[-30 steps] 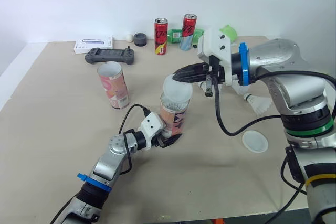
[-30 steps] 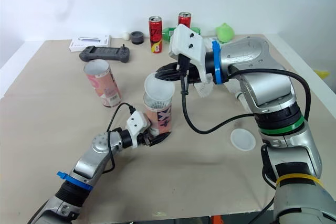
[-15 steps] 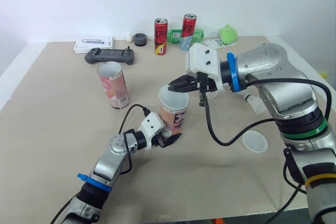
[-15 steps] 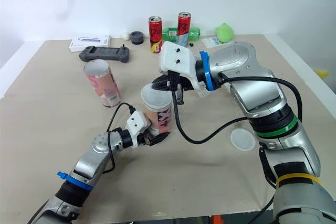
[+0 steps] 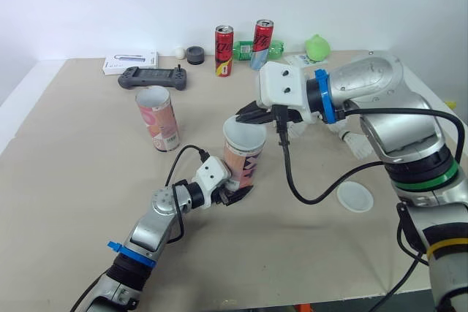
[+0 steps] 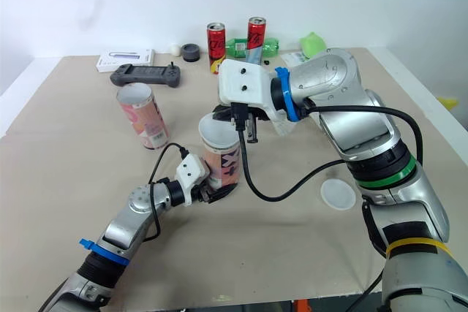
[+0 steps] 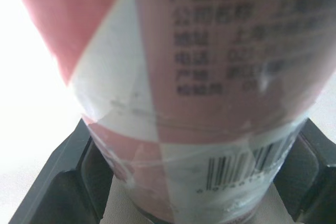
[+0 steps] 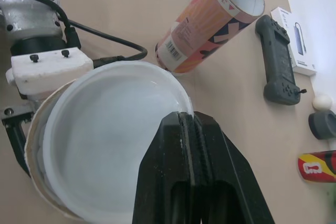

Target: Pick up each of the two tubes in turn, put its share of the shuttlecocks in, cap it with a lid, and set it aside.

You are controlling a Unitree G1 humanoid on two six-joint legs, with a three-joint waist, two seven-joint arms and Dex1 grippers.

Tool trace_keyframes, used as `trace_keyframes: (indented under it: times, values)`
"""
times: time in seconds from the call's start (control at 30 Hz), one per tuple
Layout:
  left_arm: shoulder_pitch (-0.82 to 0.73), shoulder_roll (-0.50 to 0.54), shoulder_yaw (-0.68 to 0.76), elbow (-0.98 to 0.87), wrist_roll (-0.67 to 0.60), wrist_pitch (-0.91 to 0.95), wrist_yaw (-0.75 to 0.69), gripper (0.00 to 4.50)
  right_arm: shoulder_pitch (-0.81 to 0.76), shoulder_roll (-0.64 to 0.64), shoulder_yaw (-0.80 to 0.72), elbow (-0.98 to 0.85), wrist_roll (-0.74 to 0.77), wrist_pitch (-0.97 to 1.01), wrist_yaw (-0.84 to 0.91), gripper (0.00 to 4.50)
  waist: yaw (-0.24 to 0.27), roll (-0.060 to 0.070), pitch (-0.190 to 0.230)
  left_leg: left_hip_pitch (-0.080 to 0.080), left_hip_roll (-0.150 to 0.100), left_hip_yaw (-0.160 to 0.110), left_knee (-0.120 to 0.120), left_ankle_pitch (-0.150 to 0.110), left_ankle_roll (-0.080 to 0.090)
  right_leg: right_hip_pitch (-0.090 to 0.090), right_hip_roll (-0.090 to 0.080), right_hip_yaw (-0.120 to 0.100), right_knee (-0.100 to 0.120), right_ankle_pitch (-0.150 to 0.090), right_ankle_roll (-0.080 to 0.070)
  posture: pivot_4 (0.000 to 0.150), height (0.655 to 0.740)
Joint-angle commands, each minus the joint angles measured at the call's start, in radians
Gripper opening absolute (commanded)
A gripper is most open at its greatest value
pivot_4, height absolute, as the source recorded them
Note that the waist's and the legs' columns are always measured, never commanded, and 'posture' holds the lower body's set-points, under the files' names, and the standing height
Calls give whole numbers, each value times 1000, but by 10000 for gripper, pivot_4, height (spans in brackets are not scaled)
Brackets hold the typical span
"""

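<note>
Head view: pink tube [image 5: 241,164] upright mid-table, left gripper [image 5: 237,193] clamped low on it. White lid [image 5: 244,135] sits on its mouth, right gripper [image 5: 247,116] at the lid's rim. Second tube [image 5: 158,118] stands open, well apart. Spare lid [image 5: 355,196] lies flat on table [image 5: 88,180].
Left wrist: fingers [image 7: 60,182] press both sides of the tube's base.
Right wrist: fingers pinched together on lid's rim.

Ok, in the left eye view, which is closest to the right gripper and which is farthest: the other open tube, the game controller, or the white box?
1. Open tube: nearest, standing to the robot's left of the right gripper.
2. Game controller: next, lying further back, behind that tube.
3. White box: farthest, just past the controller, at the back left.
</note>
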Motion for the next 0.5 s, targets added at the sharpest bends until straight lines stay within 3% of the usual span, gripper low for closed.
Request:
trace_keyframes:
  times: [0.03, 0.5]
  values:
    - [7, 2, -9, 5, 11, 4, 5, 37432, -39, -23, -24, -34, 2, 4, 29, 325, 0, 0, 0, 0, 0, 0, 0, 0, 0, 0, 0, 0, 0, 0, 0, 1500, 7400]
    - [9, -3, -12, 1, 12, 7, 6, 37432, -27, -24, -2, -72, 5, 44, 66, 325, 0, 0, 0, 0, 0, 0, 0, 0, 0, 0, 0, 0, 0, 0, 0, 1500, 7400]
